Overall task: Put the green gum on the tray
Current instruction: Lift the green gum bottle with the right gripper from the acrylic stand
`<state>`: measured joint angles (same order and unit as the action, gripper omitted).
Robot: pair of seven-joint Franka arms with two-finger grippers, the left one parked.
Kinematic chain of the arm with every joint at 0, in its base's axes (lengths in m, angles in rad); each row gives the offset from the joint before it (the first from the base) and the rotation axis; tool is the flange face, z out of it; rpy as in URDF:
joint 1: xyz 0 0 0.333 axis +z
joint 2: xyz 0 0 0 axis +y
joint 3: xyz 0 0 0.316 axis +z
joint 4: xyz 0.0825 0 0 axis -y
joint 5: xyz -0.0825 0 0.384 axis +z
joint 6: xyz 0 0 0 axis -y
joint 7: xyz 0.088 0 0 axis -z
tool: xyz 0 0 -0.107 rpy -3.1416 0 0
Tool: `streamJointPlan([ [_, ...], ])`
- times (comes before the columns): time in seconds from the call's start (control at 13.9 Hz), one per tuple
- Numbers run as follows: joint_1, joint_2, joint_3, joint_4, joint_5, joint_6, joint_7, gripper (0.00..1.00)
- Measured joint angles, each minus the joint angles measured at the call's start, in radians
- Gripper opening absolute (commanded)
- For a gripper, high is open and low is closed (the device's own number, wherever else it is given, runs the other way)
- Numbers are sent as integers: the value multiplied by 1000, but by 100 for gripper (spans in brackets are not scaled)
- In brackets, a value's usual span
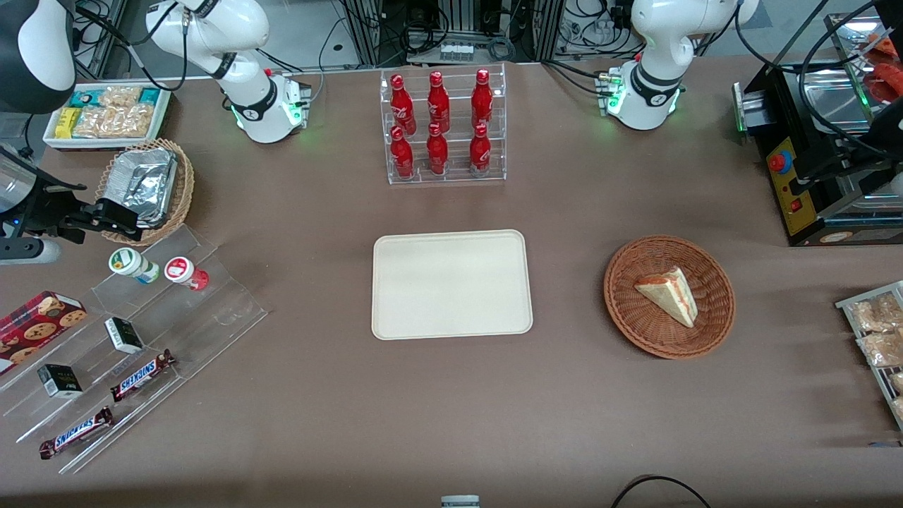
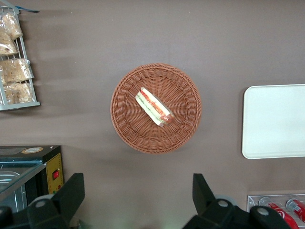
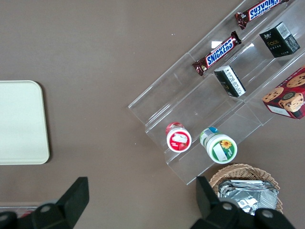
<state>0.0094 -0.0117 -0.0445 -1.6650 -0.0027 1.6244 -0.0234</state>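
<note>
The green gum [image 1: 132, 264] is a small white canister with a green-rimmed lid. It stands on the top step of a clear acrylic stand, beside a red-lidded canister [image 1: 185, 271]. It also shows in the right wrist view [image 3: 219, 145]. My right gripper [image 1: 113, 216] hangs open and empty above the table by the wicker basket of foil, a little farther from the front camera than the gum. In the right wrist view the open gripper [image 3: 140, 191] has bare table between its fingers. The cream tray [image 1: 451, 283] lies empty at the table's middle and shows in the right wrist view [image 3: 19, 121].
The acrylic stand [image 1: 141, 339] also holds Snickers bars [image 1: 141, 374], small black boxes and a cookie box [image 1: 39, 321]. A wicker basket with foil trays [image 1: 144, 187] stands by the gripper. A rack of red bottles [image 1: 441, 127] and a basket with a sandwich [image 1: 669, 296] stand apart.
</note>
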Motion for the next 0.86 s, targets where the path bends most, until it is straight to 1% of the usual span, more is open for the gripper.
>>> streamJointPlan([
  [0.36, -2, 2, -6, -10, 0, -5, 2, 100],
  [0.5, -3, 10, -41, -44, 0, 11, -18, 100],
  [0.65, -6, 15, -79, -109, 0, 75, -125, 100],
  [0.86, -20, 14, -122, -214, 0, 191, -385, 100],
])
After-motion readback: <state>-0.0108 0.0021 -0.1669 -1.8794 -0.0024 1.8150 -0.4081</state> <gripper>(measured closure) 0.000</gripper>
